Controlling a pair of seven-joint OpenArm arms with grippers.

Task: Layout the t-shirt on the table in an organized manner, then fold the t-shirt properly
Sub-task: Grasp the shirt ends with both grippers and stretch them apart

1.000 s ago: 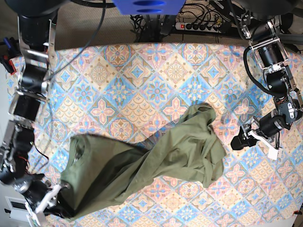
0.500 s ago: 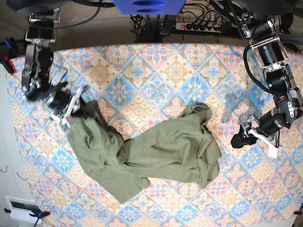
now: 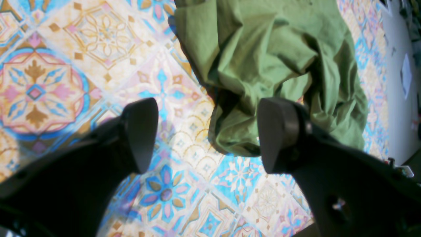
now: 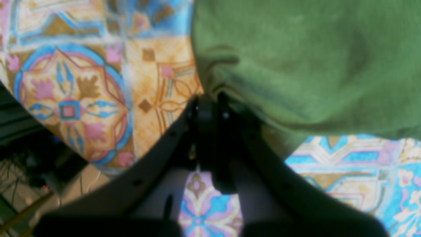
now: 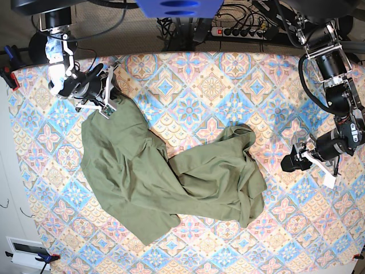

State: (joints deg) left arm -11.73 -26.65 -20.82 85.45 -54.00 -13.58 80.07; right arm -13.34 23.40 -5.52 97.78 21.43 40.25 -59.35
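Note:
The olive-green t-shirt [image 5: 171, 177] lies crumpled on the patterned table [image 5: 199, 80], stretching from the far left toward the middle right. My right gripper [image 5: 109, 103] is shut on the shirt's far-left edge; the right wrist view shows the gripper [image 4: 207, 108] pinching the t-shirt [image 4: 296, 65] close to the table's edge [image 4: 65, 82]. My left gripper [image 5: 287, 164] hovers open to the right of the shirt, not touching it. In the left wrist view the gripper [image 3: 204, 135] has wide-apart fingers [image 3: 139, 131], with a bunched end of the t-shirt [image 3: 263, 49] just beyond them above the table [image 3: 65, 65].
A power strip with cables [image 5: 239, 29] lies beyond the table's far edge, under a blue part [image 5: 177, 7] of the robot's base. The table's left edge meets a pale floor [image 5: 8, 171]. Dark clutter [image 4: 29, 158] shows past the table edge in the right wrist view.
My right gripper has dragged the shirt's edge from the near left to the far left corner, drawing the cloth out longer. My left arm has barely moved.

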